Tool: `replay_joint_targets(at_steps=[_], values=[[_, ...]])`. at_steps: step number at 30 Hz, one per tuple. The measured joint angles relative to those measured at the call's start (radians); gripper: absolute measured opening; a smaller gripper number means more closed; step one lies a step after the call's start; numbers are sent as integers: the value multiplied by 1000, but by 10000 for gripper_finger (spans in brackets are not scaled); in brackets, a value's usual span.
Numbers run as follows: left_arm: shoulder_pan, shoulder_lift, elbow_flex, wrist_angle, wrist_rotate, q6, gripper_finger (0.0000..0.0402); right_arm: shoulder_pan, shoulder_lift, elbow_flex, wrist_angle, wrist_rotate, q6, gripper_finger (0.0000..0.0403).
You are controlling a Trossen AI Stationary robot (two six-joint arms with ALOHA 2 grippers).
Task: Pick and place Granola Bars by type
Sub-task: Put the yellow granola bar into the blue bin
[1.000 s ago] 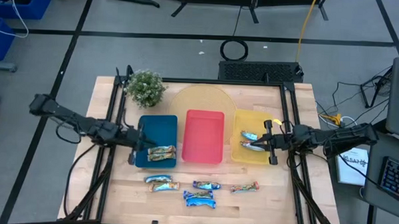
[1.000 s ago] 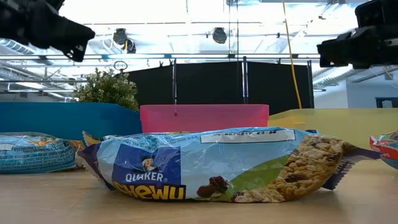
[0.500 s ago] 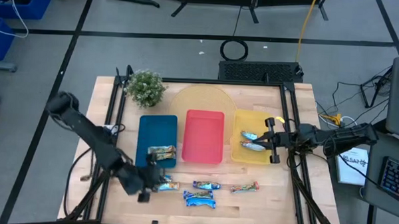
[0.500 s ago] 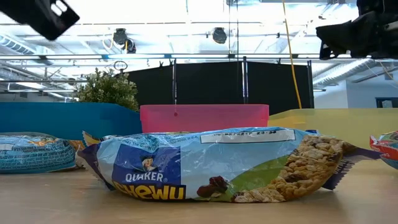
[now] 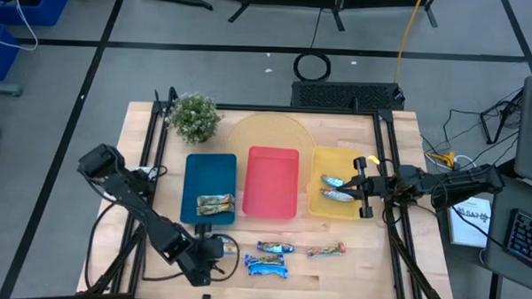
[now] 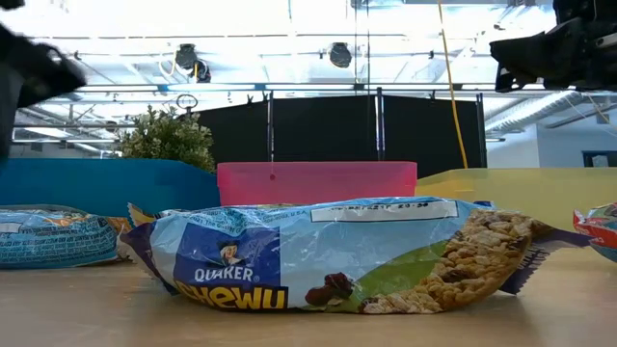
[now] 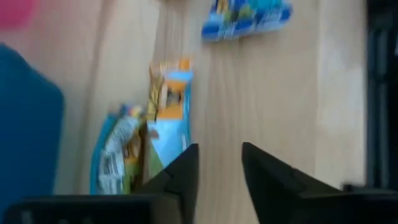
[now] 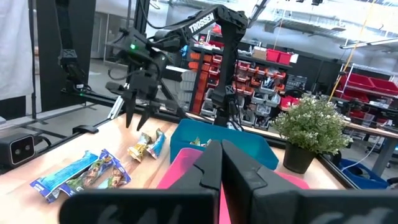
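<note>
While empty, left pincer (image 7: 219,160) ajar over six loose Granola Bars (image 5: 274,247), right pincer (image 5: 355,186) tight beside two more.

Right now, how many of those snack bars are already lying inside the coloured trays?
4. Two tan-gold granola bars lie in the blue tray, and two silvery-wrapped bars lie side by side in the yellow tray. Seen from above, none looks hidden.

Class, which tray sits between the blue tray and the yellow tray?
The red tray, seen in the high view, sits between the blue tray and yellow tray.
</note>
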Motion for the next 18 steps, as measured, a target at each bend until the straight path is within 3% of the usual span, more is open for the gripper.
replay_joint_targets(at_steps=[3,8,13,18], values=[[2,26,0,-8,45,-12,179,0,0,0,0,0,-5,0],[3,48,0,-64,34,7,231,0,0,0,0,0,-6,0],[5,54,0,-109,31,-7,240,0,0,0,-1,0,0,0],[5,31,9,-88,107,5,241,0,0,0,-1,0,1,0]])
